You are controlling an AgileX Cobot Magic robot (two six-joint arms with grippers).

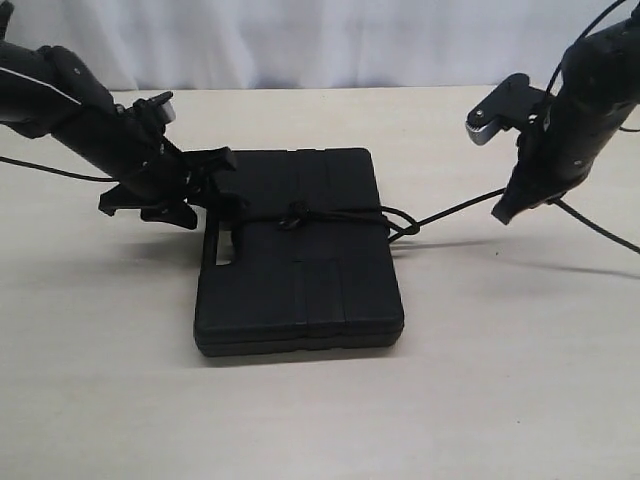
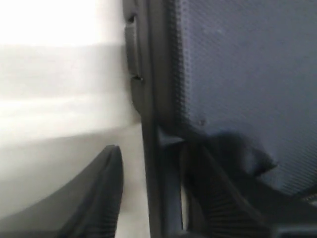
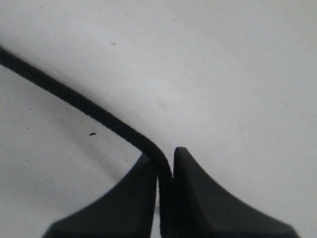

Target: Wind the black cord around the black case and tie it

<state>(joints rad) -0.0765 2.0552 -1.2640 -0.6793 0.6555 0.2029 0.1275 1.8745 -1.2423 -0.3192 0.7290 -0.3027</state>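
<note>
The black case [image 1: 300,270] lies flat mid-table, its handle slot toward my left arm. The black cord [image 1: 450,208] crosses the case's top with a knot [image 1: 295,215] near the middle, then runs taut off the right edge to my right gripper [image 1: 503,212], which hangs above the table shut on it. The right wrist view shows the black cord [image 3: 74,96] pinched between that gripper's [image 3: 166,156] fingers. My left gripper [image 1: 222,185] sits at the case's left edge. Its jaws [image 2: 156,148] stand open astride that edge of the black case [image 2: 247,74], with gaps showing on both sides.
The beige table [image 1: 500,380] stretches around the case, with a white curtain [image 1: 320,40] behind. A thin glossy robot cable trails over the table at far left [image 1: 40,168]. A camera bracket [image 1: 495,115] juts from the right wrist.
</note>
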